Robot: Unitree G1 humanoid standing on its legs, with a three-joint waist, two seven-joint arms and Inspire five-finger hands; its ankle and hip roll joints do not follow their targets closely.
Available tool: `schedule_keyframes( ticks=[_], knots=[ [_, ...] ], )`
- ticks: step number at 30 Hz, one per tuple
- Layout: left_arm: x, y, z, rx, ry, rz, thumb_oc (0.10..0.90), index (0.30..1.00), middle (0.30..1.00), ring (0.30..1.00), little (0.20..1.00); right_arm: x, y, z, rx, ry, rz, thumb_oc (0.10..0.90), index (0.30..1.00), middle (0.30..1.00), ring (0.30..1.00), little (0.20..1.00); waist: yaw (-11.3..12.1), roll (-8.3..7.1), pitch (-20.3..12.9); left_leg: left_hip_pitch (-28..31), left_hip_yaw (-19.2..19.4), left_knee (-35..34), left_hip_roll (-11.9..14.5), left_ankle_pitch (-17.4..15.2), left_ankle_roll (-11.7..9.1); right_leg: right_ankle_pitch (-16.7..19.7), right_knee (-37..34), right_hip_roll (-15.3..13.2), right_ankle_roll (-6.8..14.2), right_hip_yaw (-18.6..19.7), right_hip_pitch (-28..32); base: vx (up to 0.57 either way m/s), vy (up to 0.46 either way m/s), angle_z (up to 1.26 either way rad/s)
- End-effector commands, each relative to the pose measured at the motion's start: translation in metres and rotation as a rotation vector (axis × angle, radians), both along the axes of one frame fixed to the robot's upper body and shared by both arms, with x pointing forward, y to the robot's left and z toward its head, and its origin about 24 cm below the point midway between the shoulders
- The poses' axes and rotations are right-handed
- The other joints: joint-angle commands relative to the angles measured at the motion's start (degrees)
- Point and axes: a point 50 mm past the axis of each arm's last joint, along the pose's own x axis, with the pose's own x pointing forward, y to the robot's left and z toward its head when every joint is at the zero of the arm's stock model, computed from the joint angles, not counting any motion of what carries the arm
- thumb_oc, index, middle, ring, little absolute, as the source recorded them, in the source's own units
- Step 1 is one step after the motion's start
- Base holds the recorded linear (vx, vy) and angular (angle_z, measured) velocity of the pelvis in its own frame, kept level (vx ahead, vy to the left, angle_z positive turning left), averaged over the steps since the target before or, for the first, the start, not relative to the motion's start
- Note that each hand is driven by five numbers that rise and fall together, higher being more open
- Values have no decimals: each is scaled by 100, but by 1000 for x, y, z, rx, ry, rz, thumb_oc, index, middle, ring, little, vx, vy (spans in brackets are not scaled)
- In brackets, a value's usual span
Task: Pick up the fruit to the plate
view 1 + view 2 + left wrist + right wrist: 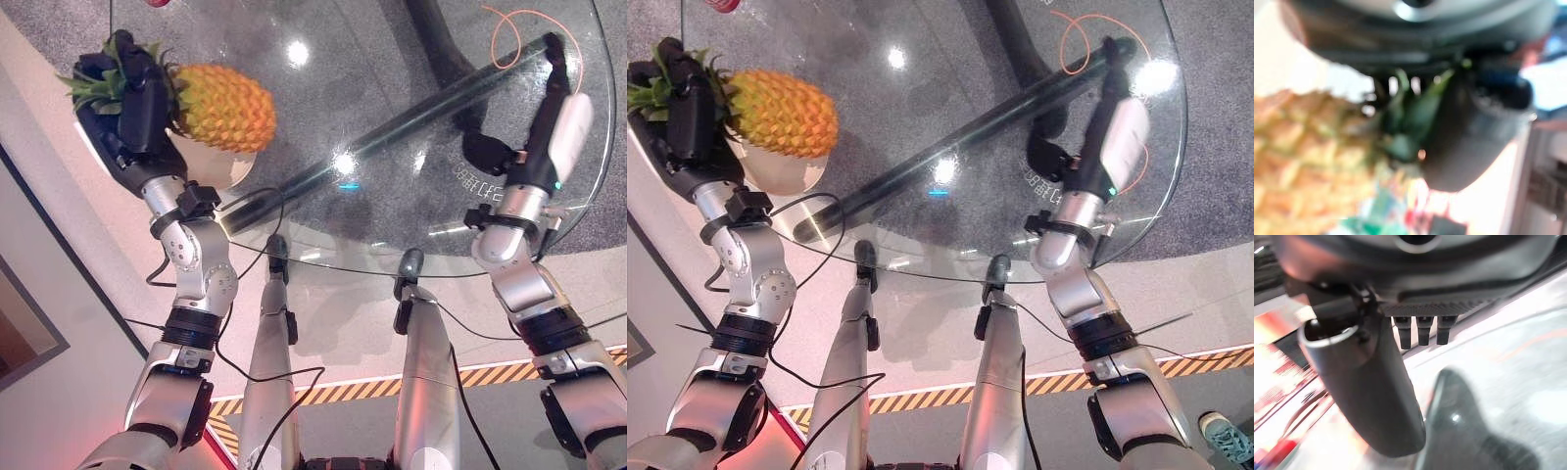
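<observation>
A yellow-orange pineapple (223,106) with a green leafy crown (96,88) lies on its side over a pale plate (223,164) at the left of the round glass table (392,117). My left hand (132,98) is shut on the crown, fingers curled round the leaves; in the left wrist view the pineapple (1303,156) and its leaves (1405,117) show right past the thumb (1464,142). My right hand (554,117) moves open above the table's right side, fingers straight, holding nothing; its thumb (1366,387) shows in the right wrist view.
A dark table leg bar (411,122) runs diagonally under the glass. An orange cord (519,29) loops at the far right. A red object (720,5) sits at the far edge. Yellow-black hazard tape (470,382) marks the floor.
</observation>
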Motion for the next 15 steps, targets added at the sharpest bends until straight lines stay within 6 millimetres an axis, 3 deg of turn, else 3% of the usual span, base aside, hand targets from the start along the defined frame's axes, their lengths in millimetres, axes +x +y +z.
schedule_keyframes(
  ticks=[1,15],
  knots=[
    [-31,14,76,131,-393,191,100,300,300,300,200,-8,-10,30,85,-219,-55,800,900,900,900,900,67,-460,-132,321,300,290,-400,-730,380,955,-1603,774,-178,-246,712,0,0,0],
    [-21,42,82,19,-318,399,100,300,300,300,200,-10,-85,-27,606,-229,-310,800,900,900,900,900,45,-478,-132,280,300,332,-342,-783,309,894,-1616,790,-227,-258,706,5,4,-1]
  ],
)
